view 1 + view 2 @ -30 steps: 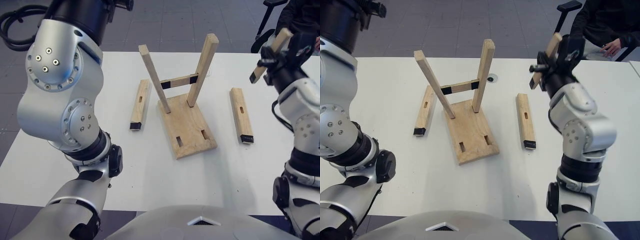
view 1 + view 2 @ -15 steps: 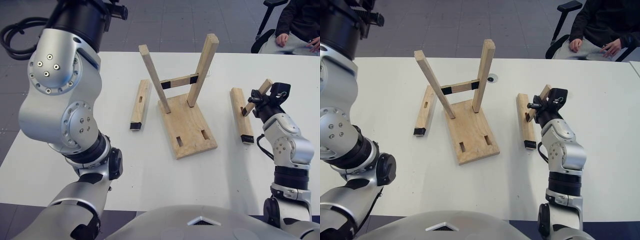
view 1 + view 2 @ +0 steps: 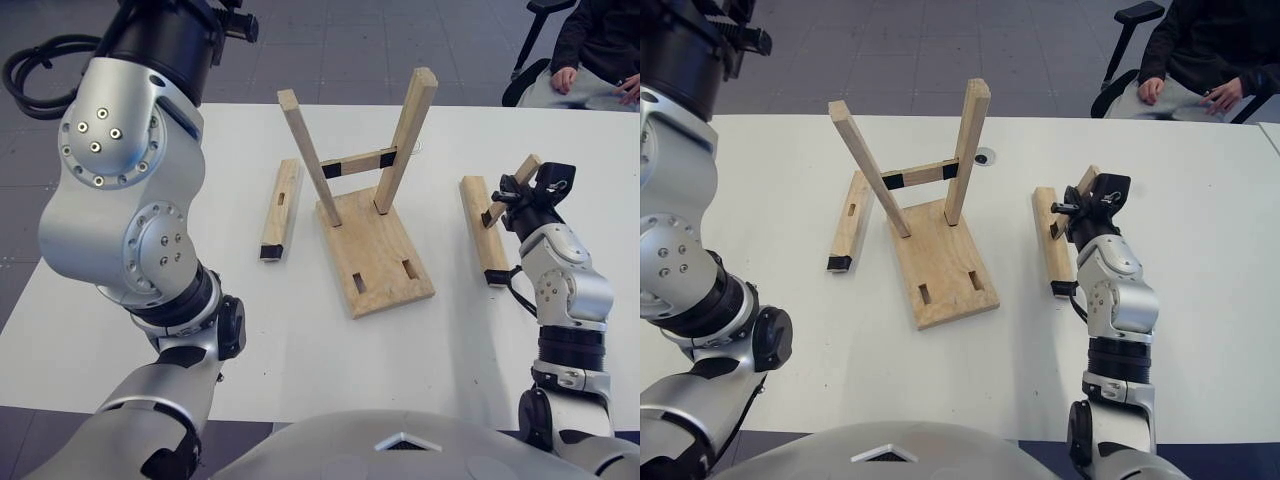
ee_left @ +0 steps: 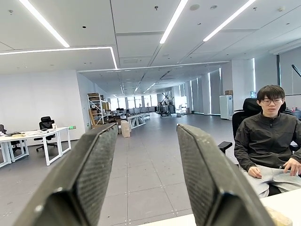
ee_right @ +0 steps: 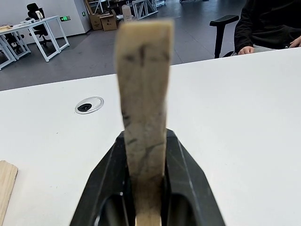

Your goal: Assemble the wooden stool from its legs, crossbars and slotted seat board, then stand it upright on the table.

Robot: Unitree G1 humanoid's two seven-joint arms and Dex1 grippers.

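Note:
The slotted seat board lies flat mid-table. Two legs stand up from its far end, joined by a crossbar with black ends. One loose leg lies left of the board and another lies to its right. My right gripper is low over the table beside the right loose leg, shut on a second crossbar that tilts up and away. My left gripper is raised high at the far left, open and holding nothing, aimed out over the room.
A round cable grommet sits in the white table behind the standing legs. The table's near half is bare. An office chair stands beyond the far right edge.
My right arm came down to low over the table beside the right loose leg, carrying the crossbar. The left arm stayed raised.

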